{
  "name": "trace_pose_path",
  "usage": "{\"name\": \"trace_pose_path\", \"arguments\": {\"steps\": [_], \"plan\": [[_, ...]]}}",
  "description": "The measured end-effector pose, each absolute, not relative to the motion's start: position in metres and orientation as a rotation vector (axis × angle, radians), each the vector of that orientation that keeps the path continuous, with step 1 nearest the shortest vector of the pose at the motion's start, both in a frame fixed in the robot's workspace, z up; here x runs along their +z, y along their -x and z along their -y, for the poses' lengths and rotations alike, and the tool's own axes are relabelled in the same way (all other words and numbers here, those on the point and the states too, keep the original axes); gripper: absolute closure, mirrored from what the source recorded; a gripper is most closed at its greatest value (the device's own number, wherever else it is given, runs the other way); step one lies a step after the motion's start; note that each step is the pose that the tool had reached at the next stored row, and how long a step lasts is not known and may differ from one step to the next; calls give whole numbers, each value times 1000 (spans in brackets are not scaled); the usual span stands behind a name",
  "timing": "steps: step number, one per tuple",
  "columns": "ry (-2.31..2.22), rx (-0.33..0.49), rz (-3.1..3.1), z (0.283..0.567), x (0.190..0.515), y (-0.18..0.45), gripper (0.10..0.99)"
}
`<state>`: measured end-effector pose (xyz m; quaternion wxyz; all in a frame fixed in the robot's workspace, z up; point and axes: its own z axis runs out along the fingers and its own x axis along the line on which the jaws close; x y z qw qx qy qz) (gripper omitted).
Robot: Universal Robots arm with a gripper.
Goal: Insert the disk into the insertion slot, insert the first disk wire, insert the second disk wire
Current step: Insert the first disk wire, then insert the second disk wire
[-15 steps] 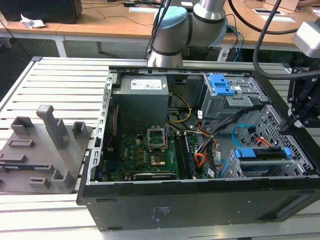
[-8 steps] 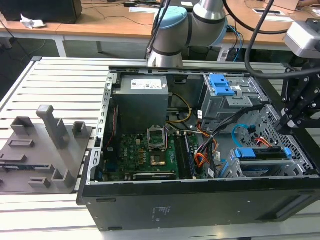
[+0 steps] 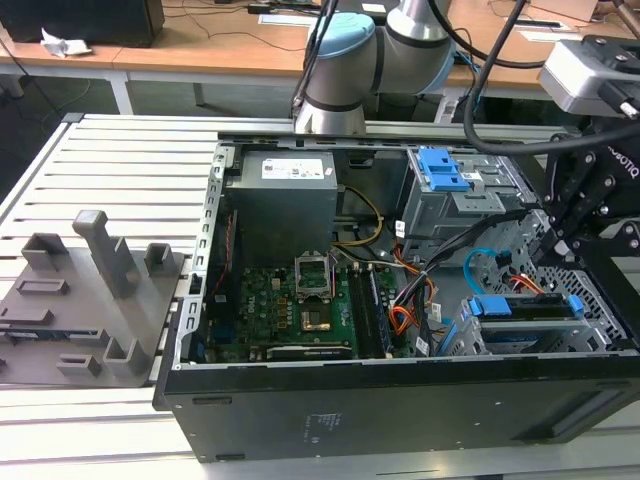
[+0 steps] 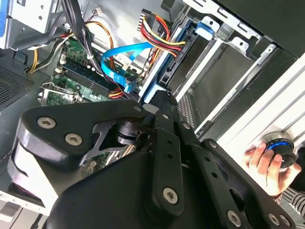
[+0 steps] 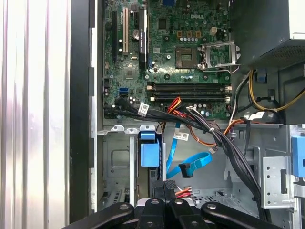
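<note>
The disk (image 3: pixel 525 303) lies in its bright blue carrier (image 5: pixel 149 151) inside the insertion slot (image 3: pixel 595 322), a low perforated grey cage at the case's corner on the exterior view's right. My gripper (image 3: pixel 553 245) reaches down to the disk's end with its fingers closed together (image 5: pixel 166 185) (image 4: pixel 161 98). A red, yellow and black wire bundle (image 4: pixel 162 34) runs to that same end, and what lies at the fingertips is hidden. The second disk wire (image 5: pixel 195 162), thin and light blue, loops beside the cage (image 4: pixel 119 55) (image 3: pixel 478 262). Its dark plug (image 5: pixel 186 170) hangs free.
A taller grey bay with blue latches (image 3: pixel 450 180) stands behind the cage. The motherboard (image 3: pixel 290 300) and the power supply (image 3: pixel 280 195) fill the case's other half. Black cables (image 5: pixel 228 148) cross above the cage. A person's hand (image 4: pixel 262 162) rests on a blue-ringed knob outside the case.
</note>
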<state>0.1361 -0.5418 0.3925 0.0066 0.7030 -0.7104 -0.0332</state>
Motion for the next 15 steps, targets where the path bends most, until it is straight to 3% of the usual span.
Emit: {"name": "trace_pose_path", "arguments": {"steps": [15], "plan": [[-2199,-104,2222,542,393,-136,980]]}}
